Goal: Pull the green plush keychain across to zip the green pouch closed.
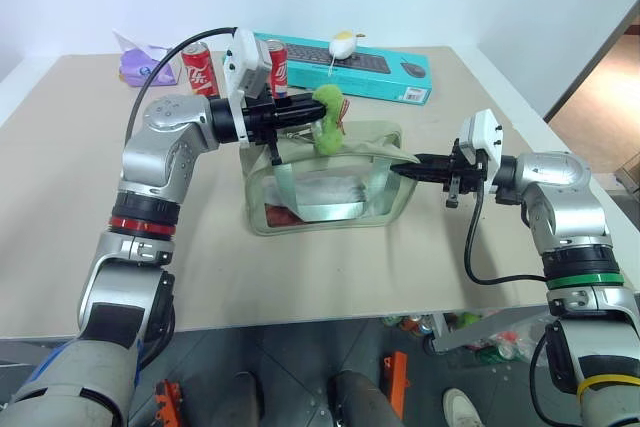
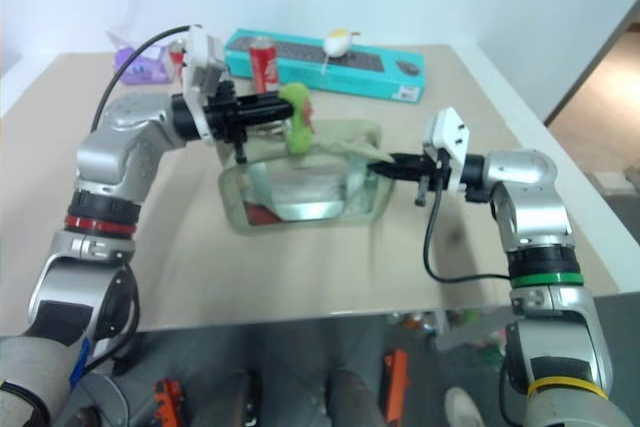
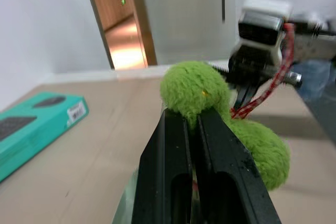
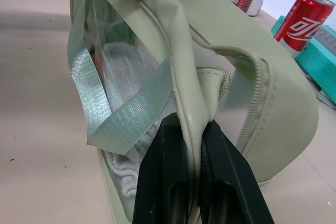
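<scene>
Holding the green plush keychain point(image 1: 327, 115) in my left tool point(image 3: 195, 121), fingers pinched tight on the fuzz just under its rounded head, above the top of the green pouch point(image 1: 325, 182) near its middle; my right tool point(image 4: 195, 129) is clamped on a fold of fabric at the pouch's end on my right, bracing it. The pouch stands on the counter point(image 1: 80, 237), its clear window toward me. Risks, as I judge them: the grip sits on soft plush, so a firm pull may let the charm slide out or strain its red string point(image 3: 268, 90); a pull angled off the zipper line may jam the slider; the thin fold in my right tool may slip free, letting the pouch drag or tip across the counter. Hard to make out: the slider itself and how much of the zipper is shut, both masked by the charm and my left tool; the contents behind the window read only as white cloth and something red.
</scene>
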Controlling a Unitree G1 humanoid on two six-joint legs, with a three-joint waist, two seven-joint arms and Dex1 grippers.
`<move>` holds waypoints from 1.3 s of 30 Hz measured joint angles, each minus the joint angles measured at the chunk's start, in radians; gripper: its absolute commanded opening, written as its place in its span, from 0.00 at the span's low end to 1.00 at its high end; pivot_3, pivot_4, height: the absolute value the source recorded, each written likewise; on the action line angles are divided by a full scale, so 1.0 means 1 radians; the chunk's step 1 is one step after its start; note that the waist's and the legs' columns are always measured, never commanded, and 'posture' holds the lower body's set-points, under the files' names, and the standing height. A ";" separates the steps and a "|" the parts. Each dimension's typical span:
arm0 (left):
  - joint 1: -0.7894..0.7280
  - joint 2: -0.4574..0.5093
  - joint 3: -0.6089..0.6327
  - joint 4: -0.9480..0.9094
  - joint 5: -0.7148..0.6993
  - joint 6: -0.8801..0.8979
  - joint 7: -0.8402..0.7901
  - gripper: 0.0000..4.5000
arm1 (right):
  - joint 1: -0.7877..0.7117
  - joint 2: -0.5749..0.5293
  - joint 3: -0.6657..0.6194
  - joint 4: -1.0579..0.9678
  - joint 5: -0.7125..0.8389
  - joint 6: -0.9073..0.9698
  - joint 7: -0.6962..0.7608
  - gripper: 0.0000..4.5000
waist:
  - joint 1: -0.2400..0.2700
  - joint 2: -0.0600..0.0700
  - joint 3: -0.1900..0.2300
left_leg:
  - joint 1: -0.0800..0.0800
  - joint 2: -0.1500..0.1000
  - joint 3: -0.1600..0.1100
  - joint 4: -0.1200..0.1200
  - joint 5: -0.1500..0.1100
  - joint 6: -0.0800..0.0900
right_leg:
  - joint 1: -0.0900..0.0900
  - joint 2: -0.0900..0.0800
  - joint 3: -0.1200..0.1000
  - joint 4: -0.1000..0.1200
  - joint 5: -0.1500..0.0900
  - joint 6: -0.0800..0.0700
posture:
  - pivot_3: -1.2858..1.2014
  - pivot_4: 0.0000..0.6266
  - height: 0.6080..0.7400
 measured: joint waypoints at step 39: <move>0.526 0.110 0.211 -0.616 -0.159 0.340 0.366 0.44 | -0.045 0.033 0.004 0.082 -0.023 -0.048 0.008 0.00 | -0.001 0.000 0.000 | 0.005 0.001 0.002 0.001 0.001 0.000 | 0.003 0.000 0.002 0.001 0.001 0.001 | 0.52 0.24 1.00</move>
